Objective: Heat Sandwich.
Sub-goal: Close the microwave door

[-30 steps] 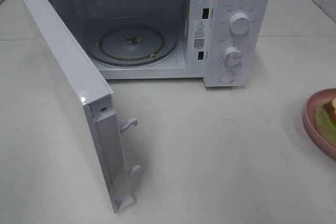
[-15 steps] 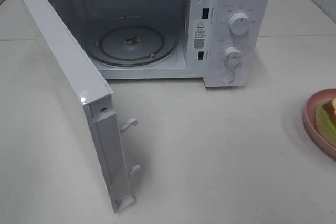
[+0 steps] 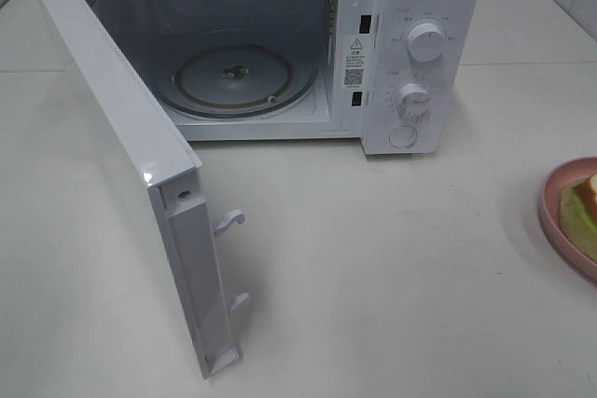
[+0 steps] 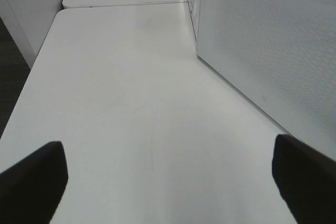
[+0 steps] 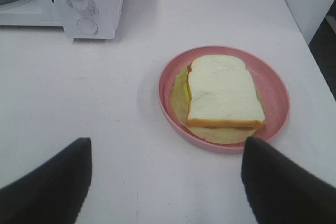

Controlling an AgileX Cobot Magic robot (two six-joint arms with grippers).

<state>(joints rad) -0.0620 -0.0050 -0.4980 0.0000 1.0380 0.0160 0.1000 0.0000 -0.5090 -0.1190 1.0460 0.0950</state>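
The sandwich (image 5: 224,91) lies flat on the pink plate (image 5: 273,85), which sits on the white table (image 3: 392,267) to the right of the microwave (image 3: 410,53) and nearer than it. My right wrist view shows the whole sandwich: a pale top slice with a tan crust, and yellow-green filling spread beyond its edges. The high view shows only a sliver of plate and sandwich at its right edge. My right pincer (image 5: 168,182) is spread, with both dark fingers (image 5: 47,187) clear of the plate and nothing between them. My left pincer (image 4: 168,182) is also spread wide and empty, above bare table beside the perforated face of the microwave door (image 4: 273,40). Neither pincer appears in the high view. That view alone shows the door swung fully open to the left, the glass turntable (image 3: 235,76) inside the cavity, and two dials (image 3: 425,42) above a round button on the right panel. Nothing has shifted since the earlier frames.
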